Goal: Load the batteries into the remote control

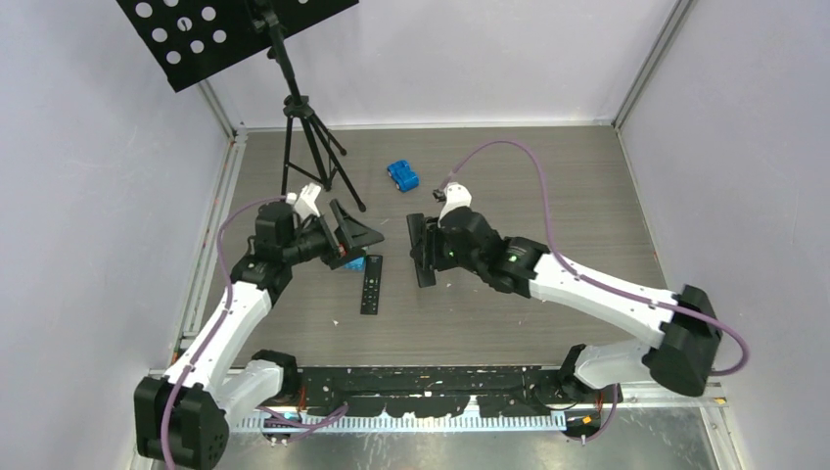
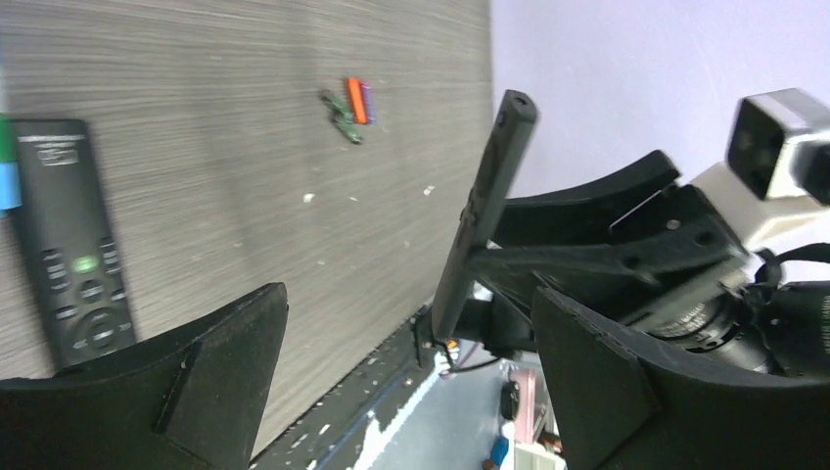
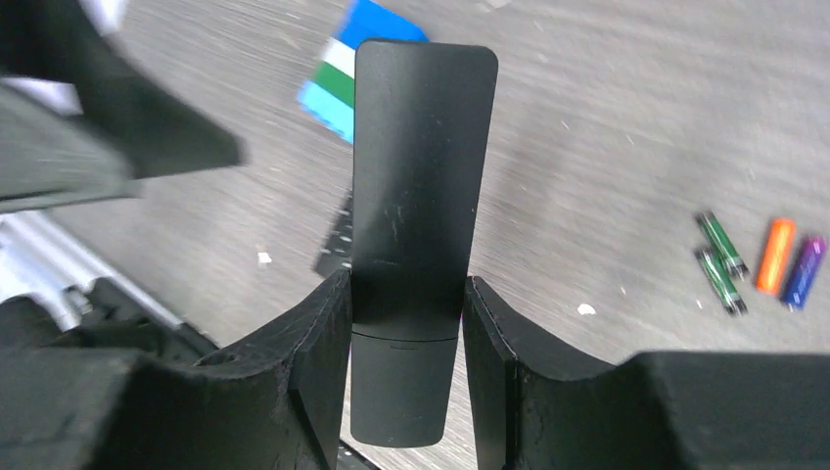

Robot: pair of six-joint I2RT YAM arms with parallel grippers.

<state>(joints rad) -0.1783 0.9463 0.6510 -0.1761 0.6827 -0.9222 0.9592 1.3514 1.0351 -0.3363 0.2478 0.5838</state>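
My right gripper [image 3: 406,284] is shut on the remote control [image 3: 419,166], a slim matte-black bar. It is held off the table, plain buttonless side to the camera, with a cover seam at its near end. It also shows in the top view [image 1: 423,257] and edge-on in the left wrist view [image 2: 484,206]. The batteries lie on the table: two dark green [image 3: 721,262], one orange [image 3: 775,257] and one blue-purple [image 3: 805,271]. They show small in the left wrist view [image 2: 350,108]. My left gripper [image 2: 409,294] is open and empty, left of the held remote [image 1: 354,238].
A second black remote [image 1: 372,284] with buttons lies flat between the grippers [image 2: 73,245]. A blue, white and green block [image 3: 343,73] lies by it. A blue toy car [image 1: 402,176] sits farther back. A tripod stand [image 1: 303,127] stands at the back left.
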